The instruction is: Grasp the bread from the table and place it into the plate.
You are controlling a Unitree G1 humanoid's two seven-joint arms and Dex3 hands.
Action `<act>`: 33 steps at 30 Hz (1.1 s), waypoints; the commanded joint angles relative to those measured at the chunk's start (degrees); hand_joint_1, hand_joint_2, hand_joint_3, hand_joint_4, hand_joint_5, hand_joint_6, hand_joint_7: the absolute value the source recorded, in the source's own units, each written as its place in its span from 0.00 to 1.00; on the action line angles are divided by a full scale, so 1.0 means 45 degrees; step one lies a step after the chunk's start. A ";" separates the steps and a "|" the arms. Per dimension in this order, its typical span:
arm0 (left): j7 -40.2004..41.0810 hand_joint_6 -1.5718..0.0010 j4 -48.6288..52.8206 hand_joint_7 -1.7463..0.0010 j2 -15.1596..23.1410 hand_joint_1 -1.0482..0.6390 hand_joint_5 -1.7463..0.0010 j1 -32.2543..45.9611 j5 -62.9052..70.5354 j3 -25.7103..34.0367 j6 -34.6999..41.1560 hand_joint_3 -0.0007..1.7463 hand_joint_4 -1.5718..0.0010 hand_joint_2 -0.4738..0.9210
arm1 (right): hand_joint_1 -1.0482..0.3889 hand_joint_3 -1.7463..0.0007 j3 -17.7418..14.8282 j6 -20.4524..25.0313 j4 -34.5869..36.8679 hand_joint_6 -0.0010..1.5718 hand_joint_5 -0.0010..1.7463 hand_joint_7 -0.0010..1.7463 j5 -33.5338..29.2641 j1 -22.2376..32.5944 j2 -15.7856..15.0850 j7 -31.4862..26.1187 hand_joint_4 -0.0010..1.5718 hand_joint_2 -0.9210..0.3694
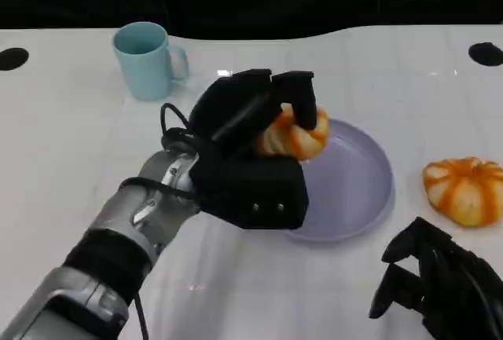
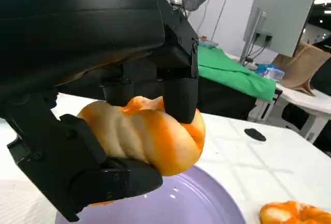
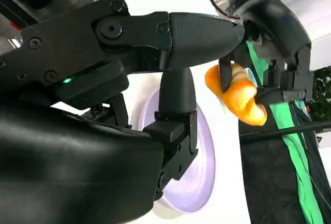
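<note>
Our left hand (image 1: 251,151) grips the bread (image 1: 292,136), an orange-and-cream twisted roll, with fingers closed over its top and a thumb pressed beneath it. In the left wrist view we see the same bread (image 2: 147,138) clamped between black fingers (image 2: 178,92) above and the thumb below, held off the surface with the plate's lavender floor showing under it. From the head view, the bread hangs over the far-left part of the plate (image 1: 357,191), close to its rim; we cannot tell whether it touches the plate there, but the wrist view shows a gap of air beneath it. The right wrist view catches the bread (image 3: 238,97) from the side, pinched by the left hand (image 3: 279,48) above the plate (image 3: 194,182).

Our right hand (image 1: 440,285) hovers over the near-right corner of the table (image 1: 71,144), fingers loosely curled and apart from one another, holding nothing. In its own wrist view its fingers (image 3: 176,32) reach out separately with nothing between them.

Outward from the plate, a second orange-striped bread (image 1: 465,189) lies on the table to the right, apart from the plate's rim; its edge also shows in the left wrist view (image 2: 289,214). A pale blue mug (image 1: 146,60) stands upright toward the far left of the white table, its handle turned to the right. Beyond the table, the left wrist view shows a green cloth (image 2: 232,71) and a monitor (image 2: 284,17).
</note>
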 commanded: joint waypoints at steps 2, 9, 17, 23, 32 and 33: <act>0.0248 0.55 0.0990 0.00 -0.0337 0.49 0.00 -0.0865 0.0071 -0.0221 -0.0148 0.72 0.42 0.70 | 0.37 0.73 -0.0035 -0.0027 -0.0159 0.28 1.00 0.99 -0.0044 0.0121 -0.0025 -0.0136 0.42 0.00; 0.0695 0.54 0.2193 0.00 -0.0750 0.50 0.00 -0.1450 0.0119 -0.0514 -0.0511 0.71 0.42 0.70 | 0.37 0.73 0.0007 0.0003 -0.0253 0.27 1.00 0.98 0.0032 0.0176 0.0025 -0.0145 0.41 0.00; 0.0291 0.50 0.3028 0.30 -0.1094 0.51 0.08 -0.1870 -0.0111 -0.0535 -0.0463 0.64 0.47 0.71 | 0.37 0.72 0.0075 0.0038 -0.0370 0.26 1.00 0.98 0.0011 0.0227 0.0027 -0.0219 0.40 0.00; -0.1072 0.59 0.3119 0.90 -0.0696 0.41 0.43 -0.2143 0.0273 -0.1087 -0.0315 0.15 0.70 0.99 | 0.38 0.72 0.0111 0.0026 -0.0430 0.26 1.00 0.98 0.0002 0.0255 0.0024 -0.0243 0.40 0.00; -0.2663 0.88 0.2697 1.00 -0.0327 0.13 0.86 -0.2207 0.0423 -0.1499 0.0211 0.25 0.96 1.00 | 0.37 0.72 0.0079 0.0120 -0.0459 0.26 1.00 0.99 0.0076 0.0256 -0.0009 -0.0196 0.41 0.00; -0.2869 0.90 0.2645 1.00 -0.0309 0.11 0.87 -0.2206 0.0382 -0.1480 0.0278 0.27 0.98 1.00 | 0.38 0.72 0.0066 0.0092 -0.0429 0.26 1.00 0.99 0.0087 0.0247 -0.0008 -0.0164 0.41 0.00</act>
